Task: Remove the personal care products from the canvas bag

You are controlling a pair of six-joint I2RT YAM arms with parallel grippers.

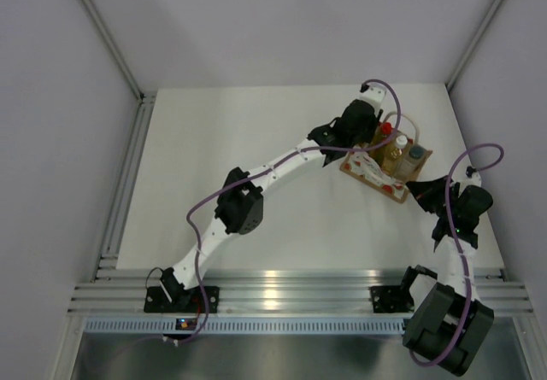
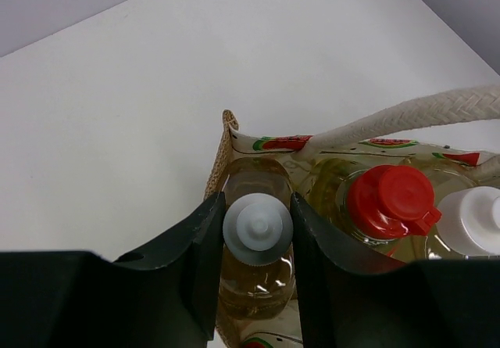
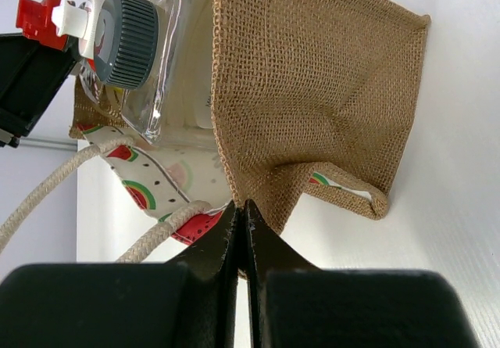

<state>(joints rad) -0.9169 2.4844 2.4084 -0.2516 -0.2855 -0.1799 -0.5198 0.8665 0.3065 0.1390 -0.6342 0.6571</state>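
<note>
White table between pale grey wall panels; the canvas bag stands upright toward the table's 3 o'clock, with both arms at it.
The left gripper reaches into the bag's top from its 10 o'clock side, and its dark fingers are pressed against both sides of the white cap of an amber bottle that sits inside the bag. At that bottle's 3 o'clock stands the yellow bottle with the red cap, then a second white cap, all under the rope handle. The right gripper, at the bag's 4 o'clock, has its jaws pinched together on the edge of the burlap side wall. The clear bottle with the dark grey cap also sits inside the bag.
</note>
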